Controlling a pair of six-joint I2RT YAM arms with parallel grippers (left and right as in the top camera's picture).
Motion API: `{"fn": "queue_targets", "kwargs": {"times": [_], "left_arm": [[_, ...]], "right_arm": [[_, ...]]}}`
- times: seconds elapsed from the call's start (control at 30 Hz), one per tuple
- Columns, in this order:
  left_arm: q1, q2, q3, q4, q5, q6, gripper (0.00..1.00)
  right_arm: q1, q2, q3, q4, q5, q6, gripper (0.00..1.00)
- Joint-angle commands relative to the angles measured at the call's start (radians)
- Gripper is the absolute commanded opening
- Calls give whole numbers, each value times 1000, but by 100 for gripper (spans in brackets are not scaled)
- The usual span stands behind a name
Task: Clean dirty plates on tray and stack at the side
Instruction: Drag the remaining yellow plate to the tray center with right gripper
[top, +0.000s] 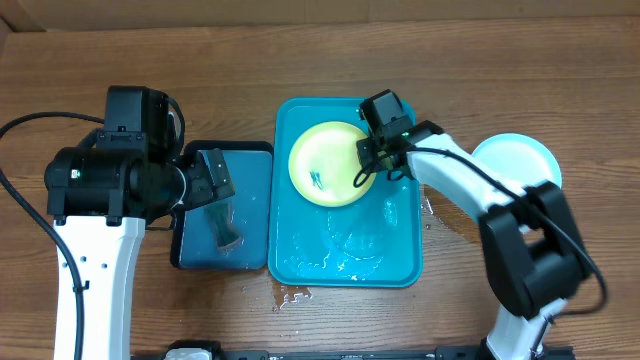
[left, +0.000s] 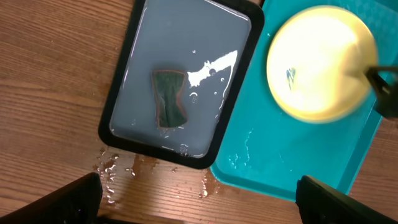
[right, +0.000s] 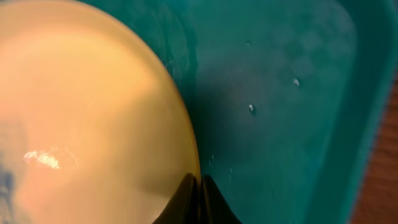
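Your right gripper was clamped tight on the right rim of the yellow-green plate, a smooth round plastic plate with a pale centre and a dark blue smear low on its face. That plate was in the upper part of the teal tray, which was glossy, wet and round-cornered at centre frame. Your left gripper hung wide open above the small black-rimmed tray at left-centre, where a dark, waisted sponge lay in shallow water. A light-blue plate rested on the wood-grain table at right. Droplets beaded the wood below the trays.
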Motion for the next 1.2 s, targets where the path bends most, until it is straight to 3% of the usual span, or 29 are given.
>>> {"fn": "queue_targets", "kwargs": {"times": [0.0,0.17,0.33,0.43,0.47,0.63,0.77,0.83,0.93,1.07,1.17], "left_arm": [[5,6,14,9,10,19,100],[5,6,14,-14,23,19,100],[5,6,14,-19,22,19,100],[5,6,14,-19,22,19,100],[5,6,14,-18,22,19,100],[5,6,14,-19,21,48,100],[5,6,14,-19,10,53,100],[5,6,14,-18,-3,53,100],[5,6,11,-19,-10,53,100],[5,6,-47,-3,-52,50,100],[5,6,-154,70,-53,47,100]], "right_arm": [[-5,-215,5,-101,16,32,4],[-5,-422,4,-320,11,162,4],[-5,-452,-49,-456,-133,326,4],[-5,-431,-153,-379,-184,518,4],[-5,-417,-227,-283,-183,620,4],[-13,-375,-399,-4,-192,835,4],[-13,-374,-427,68,-191,837,4],[-13,-384,-415,66,-192,798,20],[-13,-425,-371,37,-194,620,32],[-19,-535,-266,-111,-159,386,39],[-23,-601,-238,-158,-158,323,48]]}}
